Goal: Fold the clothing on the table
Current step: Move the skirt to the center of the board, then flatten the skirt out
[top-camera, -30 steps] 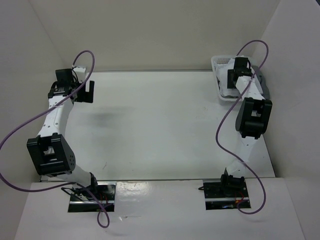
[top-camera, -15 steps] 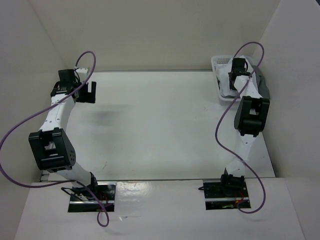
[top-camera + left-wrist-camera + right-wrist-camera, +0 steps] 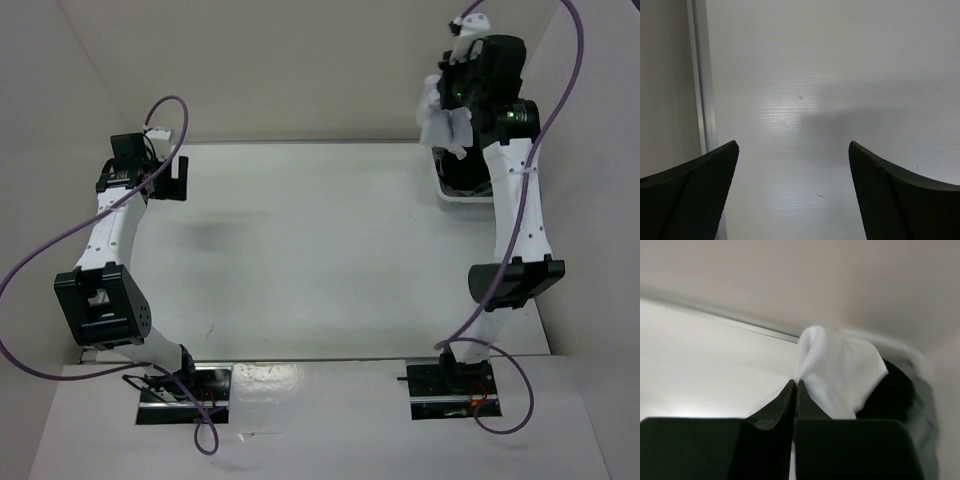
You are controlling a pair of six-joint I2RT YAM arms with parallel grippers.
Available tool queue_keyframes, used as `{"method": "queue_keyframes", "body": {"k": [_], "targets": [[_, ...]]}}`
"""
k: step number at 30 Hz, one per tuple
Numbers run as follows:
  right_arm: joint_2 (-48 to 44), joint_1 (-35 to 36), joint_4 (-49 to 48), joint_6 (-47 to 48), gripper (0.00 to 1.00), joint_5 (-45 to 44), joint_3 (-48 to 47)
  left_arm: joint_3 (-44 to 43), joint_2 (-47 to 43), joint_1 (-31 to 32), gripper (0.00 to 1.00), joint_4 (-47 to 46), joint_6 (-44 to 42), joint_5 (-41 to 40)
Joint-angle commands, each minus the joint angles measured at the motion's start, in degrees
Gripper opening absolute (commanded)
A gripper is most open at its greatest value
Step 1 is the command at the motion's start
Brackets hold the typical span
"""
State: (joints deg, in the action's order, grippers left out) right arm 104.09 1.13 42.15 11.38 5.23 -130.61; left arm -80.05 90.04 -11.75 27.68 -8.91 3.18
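The clothing, a thin white cloth, hangs bunched in the air above the table's far right corner, pinched by my right gripper, which is raised high. In the right wrist view the jaws are pressed together on a fold of the clothing, which drapes away beyond the tips. My left gripper hovers over the far left of the table. Its fingers stand wide apart with only bare table between them.
A white plastic basket sits at the far right corner below the raised cloth, with a dark garment inside it. A metal rail runs along the table's far edge, close to the left gripper. Walls enclose the table on three sides.
My right gripper shut on the white cloth inside the basket and then rose high, lifting the cloth out. The left arm stayed almost still.
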Motion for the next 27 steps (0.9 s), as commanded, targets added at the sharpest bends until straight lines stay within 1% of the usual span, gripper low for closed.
{"method": "queue_keyframes", "body": {"k": [1,2,3,4,5,6,7,8,9,10,11,12,14,16,17,18,19,20,22,23,25,27], "targets": [[-1.26,9.32,8.55,4.79,0.0,14.85,-0.7,-0.46,-3.81,-0.29,0.96,-0.35,-1.02,-0.37],[-1.26,11.07,9.61,5.84,0.0,16.81,-0.18,0.07,-4.34,-0.29,0.96,-0.35,-1.02,-0.37],[-1.26,12.57,10.31,7.42,0.11,17.35,0.35,0.07,-4.35,-0.29,0.96,-0.35,-1.02,-0.37],[-1.26,15.02,10.32,7.43,0.43,16.66,1.14,0.07,-4.96,-0.29,0.96,-0.35,-1.02,-0.37],[-1.26,15.05,9.01,7.43,0.85,13.17,3.93,0.68,-4.96,-0.29,0.96,0.17,-1.02,-0.37],[-1.26,15.57,7.87,7.43,0.96,11.05,5.43,0.69,-4.96,-0.29,0.96,0.18,-1.02,0.15],[-1.26,15.57,6.03,7.43,0.99,8.76,6.84,1.38,-5.57,-0.29,0.96,0.7,-1.55,0.16],[-0.65,15.57,5.23,7.43,0.99,3.35,9.99,1.39,-6.1,-0.29,0.97,0.71,-1.55,0.77],[-0.65,15.57,4.09,7.43,0.99,0.59,12.02,2.17,-6.1,-0.29,0.97,1.32,-1.55,0.77],[-0.65,15.57,0.69,7.43,0.99,-2.13,16.91,3.22,-6.71,-0.29,0.97,1.32,-2.16,1.38],[-0.65,15.57,-1.0,7.43,0.99,-5.12,19.23,3.76,-7.42,-0.29,0.97,1.93,-2.17,1.39],[-0.65,15.57,-2.06,6.91,0.99,-10.63,21.08,4.37,-7.42,-0.29,0.97,1.94,-2.69,1.39],[2.41,15.57,0.63,6.9,0.99,-12.96,22.15,4.9,-8.56,-0.29,0.97,2.72,-2.69,2.53],[4.27,15.57,4.24,6.9,0.97,-8.95,21.63,6.74,-9.35,-0.29,0.96,3.43,-2.69,3.14],[4.28,16.1,6.0,6.9,0.95,-6.4,22.93,7.27,-10.31,-0.29,0.96,3.95,-2.69,4.11],[4.28,17.32,6.01,6.9,0.95,-2.29,24.51,8.41,-10.93,-0.29,0.96,4.48,-2.69,4.81],[4.28,18.29,4.97,6.9,0.95,-1.29,28.44,9.03,-12.07,-0.29,0.95,4.49,-2.69,5.86],[3.58,19.34,2.96,6.9,0.95,-1.28,30.39,9.64,-12.69,-0.29,0.95,5.01,-3.22,8.31],[3.57,22.51,1.62,6.9,0.94,-1.28,33.99,11.4,-14.18,-0.29,0.95,5.54,-3.92,10.69],[4.18,23.21,1.01,6.9,0.94,-1.28,34.71,11.41,-14.19,-0.29,0.95,6.24,-4.97,12.71],[6.03,23.22,-0.13,6.9,0.92,1.25,35.24,12.11,-14.71,-0.29,0.94,6.24,-5.59,12.73],[7.7,23.22,-0.14,6.38,0.89,1.97,34.63,12.11,-14.2,-0.29,0.91,7.64,-6.3,13.26]]}}
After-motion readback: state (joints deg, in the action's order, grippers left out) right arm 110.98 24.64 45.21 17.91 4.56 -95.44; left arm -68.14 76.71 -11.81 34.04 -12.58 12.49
